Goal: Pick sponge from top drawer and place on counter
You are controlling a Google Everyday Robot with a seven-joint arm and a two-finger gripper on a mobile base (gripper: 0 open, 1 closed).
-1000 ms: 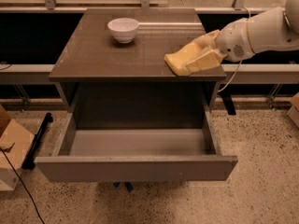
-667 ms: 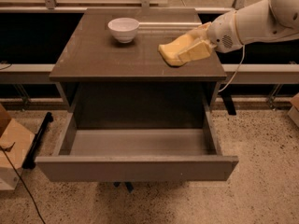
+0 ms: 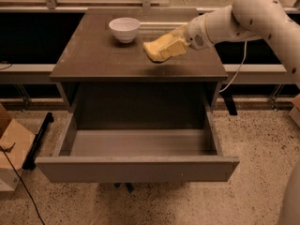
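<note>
The top drawer [image 3: 136, 168] is pulled fully open, and its smooth grey inside holds nothing I can see. My gripper [image 3: 165, 47] reaches in from the right over the middle of the counter [image 3: 89, 57]. It is shut on the yellow sponge [image 3: 153, 50], which sits at the fingertips just above the counter surface, with a shadow right under it. The pale yellow fingers [image 3: 174, 40] run along the top of the sponge.
A white bowl [image 3: 124, 29] stands on the counter's back left, a short way left of the sponge. A cardboard box [image 3: 11, 149] and a black cable lie on the floor at the left. A white cable [image 3: 236, 71] hangs beside the cabinet's right side.
My gripper has carried the sponge leftward from the counter's right edge to over its middle, nearer the bowl. The drawer has stayed open.
</note>
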